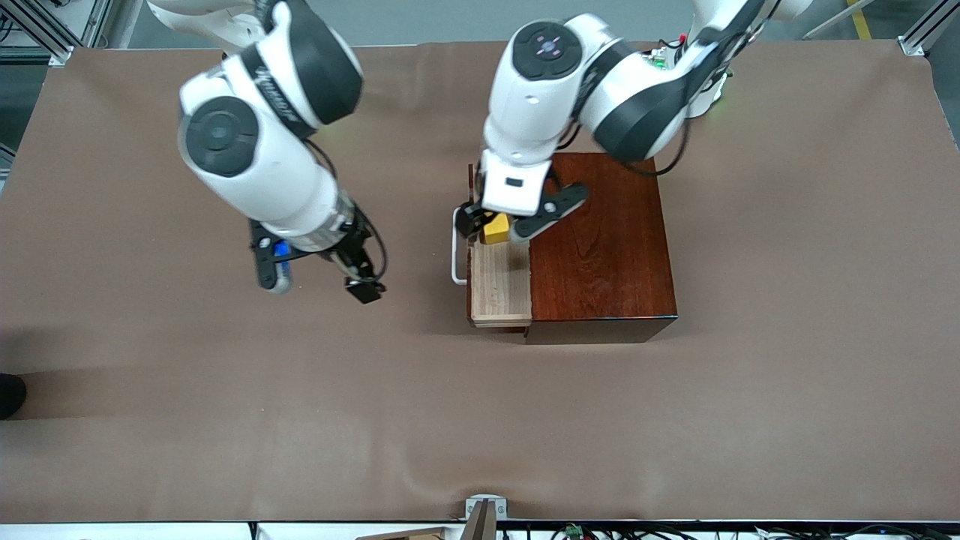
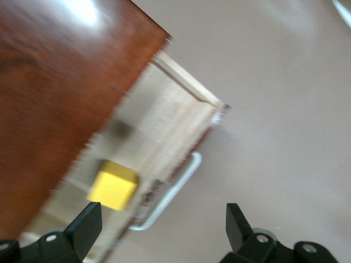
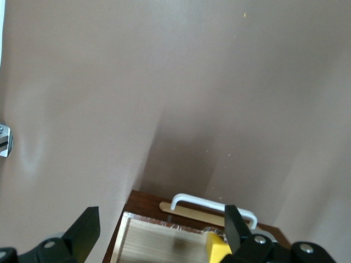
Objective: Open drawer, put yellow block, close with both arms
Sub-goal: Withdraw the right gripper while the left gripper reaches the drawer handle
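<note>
My left claw (image 1: 499, 225) hangs over the pulled-out drawer (image 1: 501, 285), its fingers spread wide and holding nothing. The yellow block (image 1: 495, 229) sits between those fingers in the front view; my left wrist view shows it lying on the pale tray floor (image 2: 164, 126), close to the drawer's front wall, with no pad touching it. So I judge the block delivered and the release done.

My right claw (image 1: 319, 277) waits released and empty over bare surface (image 1: 225, 420), at about 9 o'clock from the drawer in the front view, facing the white loop handle (image 1: 454, 251).

The step in hand, as I read it, is clearing out so the drawer can be shut with both arms. To do it well:

1. Lift my left claw straight up first, fingers kept spread, so neither pad drags the block or catches the tray wall.
2. Only once it is above the box top, move it aside.
3. Bring both claws to the dark drawer front, 1 each side of the handle, and push evenly along the slide.

The box could skate on the cloth if pushed hard, so a slow, level push seems wise.
</note>
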